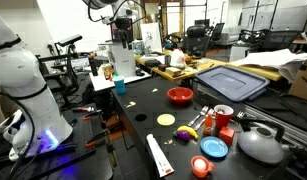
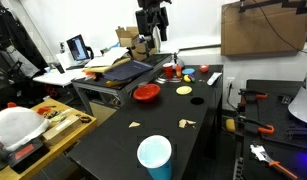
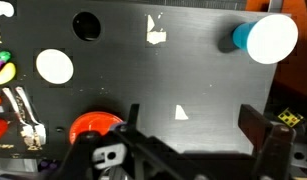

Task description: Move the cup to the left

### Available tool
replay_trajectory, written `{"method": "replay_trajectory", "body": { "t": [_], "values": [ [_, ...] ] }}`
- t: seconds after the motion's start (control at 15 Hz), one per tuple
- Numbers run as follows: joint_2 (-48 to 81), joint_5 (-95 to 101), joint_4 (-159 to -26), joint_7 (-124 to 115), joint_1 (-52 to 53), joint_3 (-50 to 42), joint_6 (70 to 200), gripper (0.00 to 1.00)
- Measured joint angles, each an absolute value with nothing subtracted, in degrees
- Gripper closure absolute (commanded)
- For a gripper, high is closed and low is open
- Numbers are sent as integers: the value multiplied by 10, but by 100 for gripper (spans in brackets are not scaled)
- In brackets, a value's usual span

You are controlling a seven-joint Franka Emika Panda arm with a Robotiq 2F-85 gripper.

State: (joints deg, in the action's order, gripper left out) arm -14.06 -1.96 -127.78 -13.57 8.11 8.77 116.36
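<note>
My claw (image 3: 193, 135) hangs high over the black table (image 3: 203, 70), jaws spread wide and gripping nothing. Closest, almost beneath me and off to one side in the wrist view, sits the red bowl (image 3: 93, 127). Farther ahead lies a pale round disc (image 3: 55, 66). Nearer to me than the disc, the cup (image 3: 265, 37) stands upright near the table's edge

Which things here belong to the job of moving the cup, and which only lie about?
For the job: cup; gripper, open.
Lying about: red bowl; yellow disc; blue lid; kettle.
</note>
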Motion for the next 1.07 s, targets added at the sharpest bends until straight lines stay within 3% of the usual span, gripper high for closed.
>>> {"method": "replay_trajectory", "body": {
  "t": [0.73,1.07],
  "values": [
    [-220,78,-1310,-125,-15,17,1161,0],
    [-235,80,-1286,0,-34,-41,1112,0]
  ]
}}
